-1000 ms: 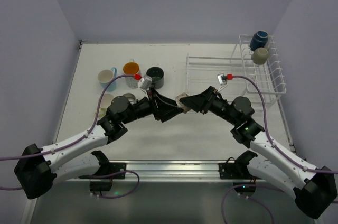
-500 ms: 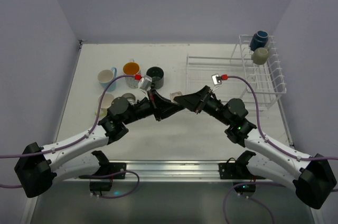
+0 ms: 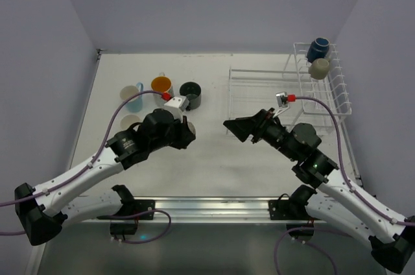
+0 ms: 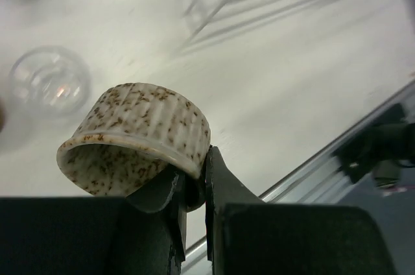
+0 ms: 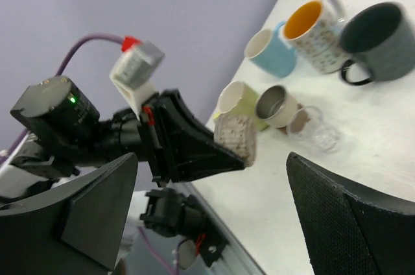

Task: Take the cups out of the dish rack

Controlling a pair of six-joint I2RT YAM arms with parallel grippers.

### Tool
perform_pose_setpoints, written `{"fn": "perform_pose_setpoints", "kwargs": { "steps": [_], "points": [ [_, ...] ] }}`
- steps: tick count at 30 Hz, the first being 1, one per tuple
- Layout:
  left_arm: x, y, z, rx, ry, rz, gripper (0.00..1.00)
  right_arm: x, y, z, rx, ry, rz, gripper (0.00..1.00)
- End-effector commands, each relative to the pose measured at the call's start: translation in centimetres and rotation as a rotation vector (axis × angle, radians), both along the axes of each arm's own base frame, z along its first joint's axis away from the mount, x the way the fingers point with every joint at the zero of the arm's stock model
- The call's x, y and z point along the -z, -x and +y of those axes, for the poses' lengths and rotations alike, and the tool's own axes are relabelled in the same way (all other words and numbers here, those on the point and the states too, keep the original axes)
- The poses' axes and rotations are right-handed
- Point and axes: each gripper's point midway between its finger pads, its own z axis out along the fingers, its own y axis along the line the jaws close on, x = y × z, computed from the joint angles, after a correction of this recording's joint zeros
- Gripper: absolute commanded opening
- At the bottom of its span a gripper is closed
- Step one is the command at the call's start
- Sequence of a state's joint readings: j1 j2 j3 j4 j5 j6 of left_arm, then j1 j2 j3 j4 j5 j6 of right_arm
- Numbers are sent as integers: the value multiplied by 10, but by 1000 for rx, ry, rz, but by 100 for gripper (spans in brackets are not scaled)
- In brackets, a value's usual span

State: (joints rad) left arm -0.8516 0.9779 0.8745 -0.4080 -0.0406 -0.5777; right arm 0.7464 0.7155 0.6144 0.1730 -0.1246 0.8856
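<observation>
My left gripper (image 4: 194, 178) is shut on the rim of a speckled beige-brown cup (image 4: 142, 135), held in the air on its side. The right wrist view shows that cup (image 5: 235, 137) in the left gripper's jaws. From above, the left gripper (image 3: 183, 133) hangs left of centre and the arm hides the cup. My right gripper (image 3: 235, 129) is open and holds nothing, facing the left one across a gap. The white wire dish rack (image 3: 337, 93) stands at the far right, with a navy cup (image 3: 318, 48) and a beige cup (image 3: 318, 68) in its tall section.
Cups stand on the table at the left: light blue (image 3: 131, 96), patterned with orange inside (image 3: 161, 85), black (image 3: 190, 93), pale green (image 5: 237, 103), a small greyish one (image 5: 275, 106) and a clear glass (image 5: 318, 133). A metal rail (image 3: 207, 207) runs along the near edge.
The two grippers met at the centre over the speckled cup. The left one shut on it, the right one opened, and both arms drew apart, the left carrying the cup leftward.
</observation>
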Motion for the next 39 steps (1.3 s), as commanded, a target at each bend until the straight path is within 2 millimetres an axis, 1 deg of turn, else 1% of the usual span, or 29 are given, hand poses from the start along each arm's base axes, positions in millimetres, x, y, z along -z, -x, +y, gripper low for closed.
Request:
{"fn": "perform_pose_setpoints", "kwargs": {
  "steps": [1, 3, 4, 5, 7, 9, 11, 12, 13, 15, 16, 18, 21, 22, 24, 25, 27, 28, 29, 31, 32, 33, 34, 35, 37, 38, 39],
  "points": [
    [63, 32, 85, -108, -444, 201, 0, 14, -8, -33, 153, 168, -23, 99],
    [74, 35, 99, -136, -519, 233, 0, 14, -11, -45, 206, 185, -41, 99],
    [80, 39, 107, -149, -561, 259, 0, 8, -8, -50, 218, 170, -57, 99],
    [84, 39, 111, -160, -588, 267, 0, 7, -7, -54, 229, 163, -67, 99],
    [102, 41, 117, -170, -643, 310, 0, 9, -3, -57, 227, 162, -72, 99],
    [118, 40, 117, -180, -668, 349, 0, 7, 2, -60, 222, 157, -87, 99],
    [133, 33, 117, -216, -635, 372, 0, 8, 5, -63, 219, 162, -96, 99],
    [139, 33, 112, -209, -606, 399, 0, 11, 6, -64, 218, 168, -96, 99],
    [146, 25, 113, -234, -581, 402, 0, 12, 7, -65, 219, 172, -100, 99],
    [158, 22, 114, -238, -582, 443, 0, 11, 9, -67, 220, 173, -111, 99],
    [162, 19, 113, -246, -576, 443, 0, 12, 10, -67, 218, 177, -111, 99],
    [170, 18, 112, -245, -585, 462, 0, 15, 10, -68, 218, 183, -111, 99],
    [179, 16, 114, -245, -614, 466, 6, 19, 9, -68, 225, 188, -104, 99],
    [181, 16, 116, -246, -624, 466, 13, 20, 8, -69, 229, 190, -103, 99],
    [183, 15, 117, -245, -639, 466, 21, 21, 7, -70, 237, 192, -100, 99],
    [183, 15, 117, -242, -645, 463, 30, 22, 6, -70, 239, 195, -98, 99],
    [178, 12, 120, -254, -650, 446, 40, 21, 4, -72, 256, 199, -97, 99],
    [177, 11, 120, -253, -654, 438, 42, 22, 4, -73, 258, 208, -92, 99],
    [172, 9, 121, -261, -649, 422, 44, 18, 3, -74, 267, 206, -99, 99],
    [166, 7, 120, -264, -634, 407, 49, 17, 2, -75, 273, 217, -98, 99],
    [160, 5, 119, -269, -622, 391, 51, 11, 1, -77, 283, 220, -103, 99],
    [152, 1, 116, -267, -605, 375, 55, 10, 0, -79, 298, 225, -100, 99],
    [145, -1, 114, -263, -590, 359, 58, 9, 0, -80, 300, 231, -99, 98],
    [131, -5, 111, -266, -554, 323, 59, 3, -1, -81, 307, 237, -111, 96],
    [100, -16, 101, -255, -495, 253, 61, 0, -6, -88, 347, 265, -102, 88],
    [80, -19, 96, -245, -445, 211, 62, -9, -9, -90, 363, 274, -113, 84],
    [53, -26, 86, -225, -388, 150, 64, -12, -14, -94, 397, 286, -113, 80]
  ]
}}
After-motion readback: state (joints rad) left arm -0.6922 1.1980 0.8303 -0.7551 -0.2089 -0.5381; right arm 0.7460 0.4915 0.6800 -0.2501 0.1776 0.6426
